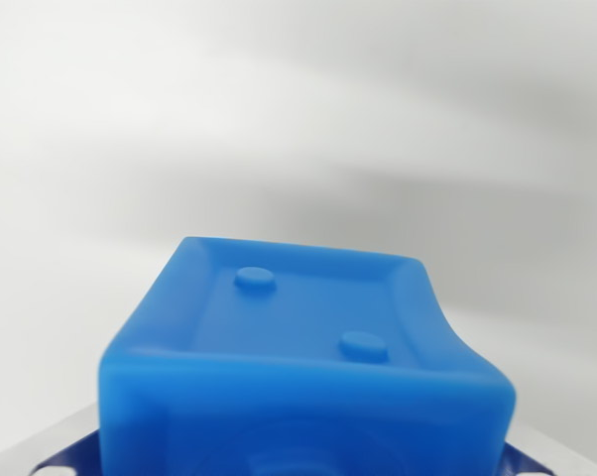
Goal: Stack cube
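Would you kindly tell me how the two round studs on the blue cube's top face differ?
The far stud sits toward the wrist view's left, the near stud toward its right. The near stud appears slightly larger than the far stud. Both are round, raised and the same blue as the cube.

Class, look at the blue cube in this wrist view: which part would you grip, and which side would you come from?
Grip the blue cube by its two opposite flat side walls, coming straight down from above. Its top face is recessed, with a raised rim and two small studs, so that offers no hold. It sits slightly turned, so rotate to match. The fingers are not clearly visible here.
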Robot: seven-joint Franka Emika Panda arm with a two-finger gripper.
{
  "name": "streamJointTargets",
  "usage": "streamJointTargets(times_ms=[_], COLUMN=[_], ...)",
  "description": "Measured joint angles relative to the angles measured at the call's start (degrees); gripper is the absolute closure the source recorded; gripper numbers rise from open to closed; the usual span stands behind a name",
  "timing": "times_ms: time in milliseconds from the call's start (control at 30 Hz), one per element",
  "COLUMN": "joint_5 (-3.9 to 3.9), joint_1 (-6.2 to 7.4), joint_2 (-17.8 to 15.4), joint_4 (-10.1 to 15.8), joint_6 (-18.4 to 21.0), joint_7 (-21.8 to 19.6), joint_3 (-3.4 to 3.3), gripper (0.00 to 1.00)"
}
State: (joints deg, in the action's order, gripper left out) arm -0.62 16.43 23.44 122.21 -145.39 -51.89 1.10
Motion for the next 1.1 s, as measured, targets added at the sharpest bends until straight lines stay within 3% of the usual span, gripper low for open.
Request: streamJointTargets(times_ms=[1100], joint_5=[0.0], joint_1=[0.87], joint_2=[-10.7], joint_4=[12.0], joint_6=[-1.4], joint_7=[0.4], joint_3=[0.53], gripper=[1.0])
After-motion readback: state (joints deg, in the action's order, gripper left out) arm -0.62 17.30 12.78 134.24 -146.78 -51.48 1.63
